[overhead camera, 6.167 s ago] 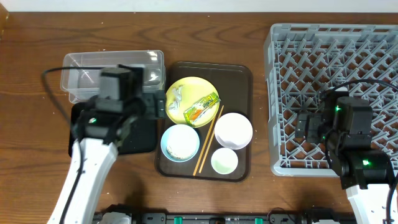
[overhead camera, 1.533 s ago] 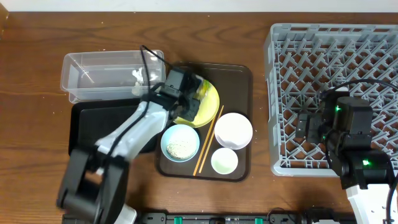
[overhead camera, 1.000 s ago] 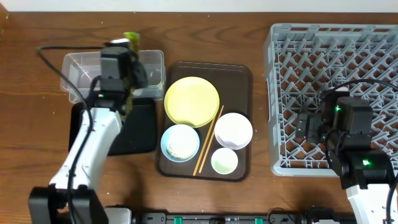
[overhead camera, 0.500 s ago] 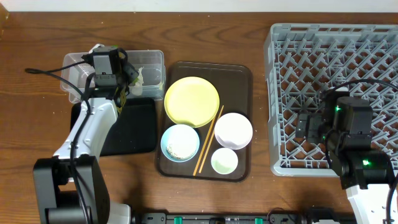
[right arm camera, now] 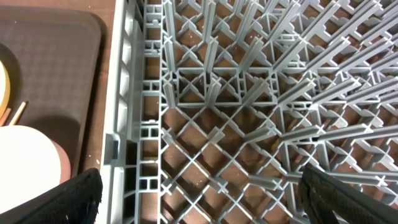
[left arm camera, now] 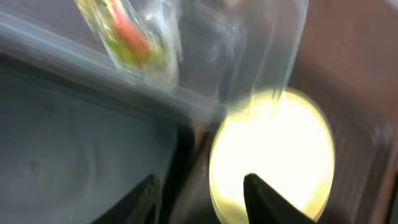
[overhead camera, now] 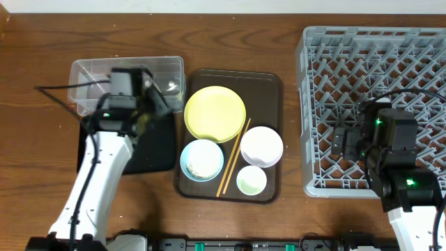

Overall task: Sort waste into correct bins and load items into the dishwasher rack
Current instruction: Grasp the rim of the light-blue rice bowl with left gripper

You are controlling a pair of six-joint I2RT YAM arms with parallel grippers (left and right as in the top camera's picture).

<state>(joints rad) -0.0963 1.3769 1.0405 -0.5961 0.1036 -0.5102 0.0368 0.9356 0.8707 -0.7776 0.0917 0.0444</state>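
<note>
The green-and-yellow wrapper [left arm camera: 124,38] lies in the clear bin [overhead camera: 90,78], seen blurred through its wall. White tissue bits [overhead camera: 171,86] lie in the same bin. My left gripper [overhead camera: 159,106] [left arm camera: 205,196] is open and empty, over the edge between the clear bin and the black bin [overhead camera: 150,150], facing the yellow plate [overhead camera: 214,113] [left arm camera: 273,149]. The blue bowl [overhead camera: 202,159] holds rice. The white bowl [overhead camera: 261,145], green cup [overhead camera: 251,181] and chopsticks [overhead camera: 233,157] are on the tray. My right gripper [overhead camera: 341,143] [right arm camera: 211,199] is open and empty over the grey rack [overhead camera: 376,63].
The dark brown tray [overhead camera: 268,87] sits between the bins and the rack and carries all the dishes. The rack's left wall [right arm camera: 127,93] stands next to the tray's right edge. Bare wooden table [overhead camera: 42,174] lies left of the bins.
The left gripper carried the wrapper from the plate to the clear bin, let it go there, and has swung back down and right toward the tray. The right arm has not moved.
</note>
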